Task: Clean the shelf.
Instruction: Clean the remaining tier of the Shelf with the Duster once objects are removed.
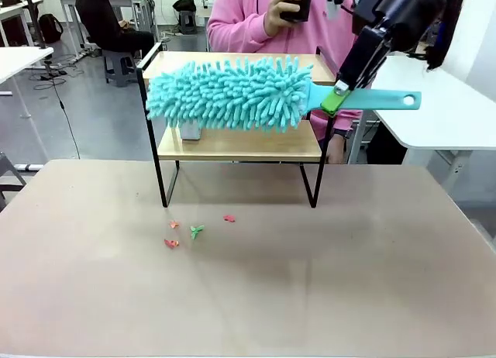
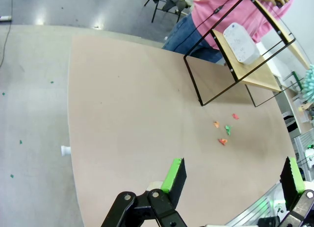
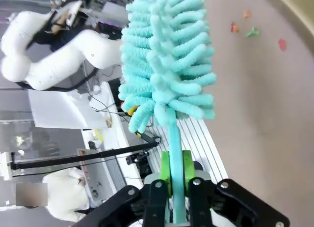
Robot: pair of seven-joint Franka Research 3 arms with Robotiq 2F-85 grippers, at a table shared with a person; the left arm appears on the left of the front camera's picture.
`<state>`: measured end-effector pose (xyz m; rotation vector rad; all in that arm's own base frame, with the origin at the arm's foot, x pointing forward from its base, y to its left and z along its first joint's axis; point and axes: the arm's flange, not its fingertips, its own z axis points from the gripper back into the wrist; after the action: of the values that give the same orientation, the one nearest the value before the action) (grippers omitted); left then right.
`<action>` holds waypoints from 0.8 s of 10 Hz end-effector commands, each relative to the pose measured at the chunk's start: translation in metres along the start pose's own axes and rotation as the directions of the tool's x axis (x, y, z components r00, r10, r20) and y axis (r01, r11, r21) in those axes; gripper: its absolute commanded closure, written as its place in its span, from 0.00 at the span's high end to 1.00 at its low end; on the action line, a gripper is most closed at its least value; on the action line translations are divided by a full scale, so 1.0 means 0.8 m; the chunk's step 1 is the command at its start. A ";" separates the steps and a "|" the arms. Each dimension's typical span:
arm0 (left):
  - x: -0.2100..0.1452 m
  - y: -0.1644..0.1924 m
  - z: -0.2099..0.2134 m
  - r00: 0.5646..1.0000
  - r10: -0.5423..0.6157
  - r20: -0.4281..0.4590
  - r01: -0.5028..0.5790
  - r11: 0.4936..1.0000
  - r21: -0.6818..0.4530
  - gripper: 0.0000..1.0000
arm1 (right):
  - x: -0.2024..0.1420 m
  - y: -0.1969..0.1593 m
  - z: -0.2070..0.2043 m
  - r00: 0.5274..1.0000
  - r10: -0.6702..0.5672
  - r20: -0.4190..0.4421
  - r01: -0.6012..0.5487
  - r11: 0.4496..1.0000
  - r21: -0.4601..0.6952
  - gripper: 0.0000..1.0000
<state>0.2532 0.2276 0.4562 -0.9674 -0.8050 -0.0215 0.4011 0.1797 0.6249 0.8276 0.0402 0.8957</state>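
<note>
- As seen from the front, upright on black legs at the far middle of the tan surface (image 1: 310,280): shelf (image 1: 232,145)
- On its lower board, left end: small pale box (image 1: 191,130)
- Level across its front at upper-board height, fluffy head to the left, contact unclear: teal duster (image 1: 232,91)
- Clamped on the duster's handle just behind the head: right pincer (image 1: 335,94)
- Scattered just before the shelf's left legs: red, orange and green scraps (image 1: 194,232)
- Behind the shelf: person in pink top (image 1: 240,17)
- Above the near surface, green-padded fingers wide apart, holding nothing: left pincer (image 2: 233,180)
</note>
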 end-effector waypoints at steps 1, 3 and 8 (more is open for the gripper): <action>0.002 -0.002 -0.001 1.000 -0.018 0.020 0.018 1.000 -0.015 1.00 | -0.059 0.015 0.039 0.983 0.013 0.182 -0.046 0.983 0.178 0.13; 0.002 -0.002 -0.001 1.000 -0.018 0.020 0.018 1.000 -0.015 1.00 | -0.165 0.017 0.114 0.830 -0.116 0.546 -0.046 0.960 0.275 0.13; 0.002 -0.002 -0.001 1.000 -0.018 0.020 0.018 1.000 -0.015 1.00 | -0.387 -0.078 0.091 0.142 -0.487 0.862 0.336 0.843 0.421 0.13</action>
<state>0.2529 0.2277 0.4566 -0.9658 -0.8056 -0.0211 0.2628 -0.1329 0.5583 1.3221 -0.6066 0.0085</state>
